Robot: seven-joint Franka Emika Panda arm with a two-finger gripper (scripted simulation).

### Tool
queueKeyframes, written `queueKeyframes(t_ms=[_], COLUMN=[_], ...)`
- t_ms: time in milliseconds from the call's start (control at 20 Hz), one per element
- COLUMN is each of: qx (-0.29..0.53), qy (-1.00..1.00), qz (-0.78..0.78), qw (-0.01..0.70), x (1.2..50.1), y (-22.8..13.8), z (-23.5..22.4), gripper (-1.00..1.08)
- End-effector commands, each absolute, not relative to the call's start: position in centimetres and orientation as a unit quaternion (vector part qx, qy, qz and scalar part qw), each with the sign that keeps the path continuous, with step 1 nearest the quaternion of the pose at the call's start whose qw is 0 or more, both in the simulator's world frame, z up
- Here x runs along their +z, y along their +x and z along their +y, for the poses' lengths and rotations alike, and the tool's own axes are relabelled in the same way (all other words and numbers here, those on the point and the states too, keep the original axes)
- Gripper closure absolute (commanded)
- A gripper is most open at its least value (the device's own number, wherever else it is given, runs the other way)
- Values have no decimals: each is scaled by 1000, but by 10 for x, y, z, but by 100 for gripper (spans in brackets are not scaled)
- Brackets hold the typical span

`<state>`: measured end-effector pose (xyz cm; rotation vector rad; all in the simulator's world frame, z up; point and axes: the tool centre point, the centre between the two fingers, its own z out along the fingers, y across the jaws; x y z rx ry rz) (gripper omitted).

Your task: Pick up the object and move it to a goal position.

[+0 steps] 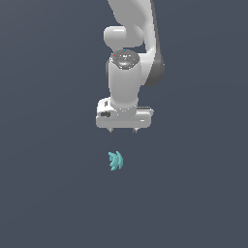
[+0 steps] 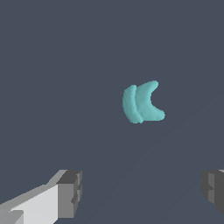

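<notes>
The object [image 1: 115, 161] is a tiny teal piece with ridged, overlapping curved lobes, lying alone on the dark grey surface. My white gripper [image 1: 123, 130] hangs above it, a little toward the exterior view's right, with a clear gap between fingertips and object. In the wrist view the object [image 2: 141, 103] shows as two nested crescent lobes, and my grey fingertips [image 2: 70, 192] stand wide apart with nothing between them. The gripper [image 2: 142, 190] is open.
The flat dark grey surface [image 1: 48, 193] spreads uniformly all around. The white arm [image 1: 131, 43] rises from the gripper toward the exterior view's upper edge. No goal marker shows.
</notes>
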<state>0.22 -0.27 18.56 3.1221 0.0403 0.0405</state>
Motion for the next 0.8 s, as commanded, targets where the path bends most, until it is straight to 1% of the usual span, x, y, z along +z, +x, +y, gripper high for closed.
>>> queueKeyframes(t_ms=[0, 350, 750], qx=[13, 11, 6], qy=[1000, 1000, 999], qz=[14, 23, 54], qw=[10, 10, 7], x=[186, 177, 148], y=[2, 10, 36], z=[-2, -6, -17], gripper=[-92, -92, -92])
